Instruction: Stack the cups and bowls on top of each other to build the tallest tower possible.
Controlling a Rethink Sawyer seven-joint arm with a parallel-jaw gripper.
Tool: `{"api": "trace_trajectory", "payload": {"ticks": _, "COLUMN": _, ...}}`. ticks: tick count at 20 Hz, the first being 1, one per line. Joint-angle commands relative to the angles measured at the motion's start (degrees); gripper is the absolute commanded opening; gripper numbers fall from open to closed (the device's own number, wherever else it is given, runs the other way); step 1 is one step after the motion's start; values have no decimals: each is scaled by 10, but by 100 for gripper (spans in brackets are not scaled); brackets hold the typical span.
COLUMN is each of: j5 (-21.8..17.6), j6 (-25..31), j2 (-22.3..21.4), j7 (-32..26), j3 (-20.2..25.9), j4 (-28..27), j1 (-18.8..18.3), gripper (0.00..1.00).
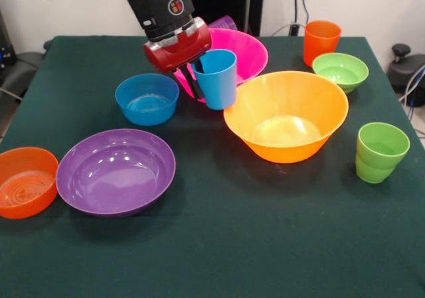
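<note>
The gripper [199,75] is pinching the sky blue cup [216,79] by its rim, apparently lifted clear, just beside the large yellow-orange bowl [287,115], probably for carrying onto a tower base.

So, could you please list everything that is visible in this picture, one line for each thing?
blue cup: 1, sky blue, lifted off the table, held by its rim
orange cup: 1, orange, far right
green cup: 1, lime green, right edge
purple cup: 1, purple, mostly hidden behind the pink bowl
pink bowl: 1, pink, far centre
yellow-orange bowl: 1, centre right
purple bowl: 1, wide, near left
blue bowl: 1, left of centre
green bowl: 1, far right
orange bowl: 1, left edge
table: 1, dark green cover
gripper: 1, red and black, shut on the blue cup
</note>
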Motion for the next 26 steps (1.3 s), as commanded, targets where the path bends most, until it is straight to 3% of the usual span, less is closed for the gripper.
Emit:
{"api": "trace_trajectory", "payload": {"ticks": 1, "j5": -52, "j6": 47, "j2": 18, "j7": 52, "j3": -37, "j4": -51, "j1": 39, "gripper": 0}}
{"api": "trace_trajectory", "payload": {"ticks": 13, "j5": -64, "j6": 22, "j2": 25, "j7": 80, "j3": -50, "j4": -50, "j1": 53, "gripper": 0}}
{"api": "trace_trajectory", "payload": {"ticks": 20, "j5": -37, "j6": 28, "j2": 23, "j7": 71, "j3": -21, "j4": -17, "j1": 22, "gripper": 0}}
{"api": "trace_trajectory", "payload": {"ticks": 26, "j5": -29, "j6": 26, "j2": 2, "j7": 99, "j3": -16, "j4": -1, "j1": 34, "gripper": 0}}
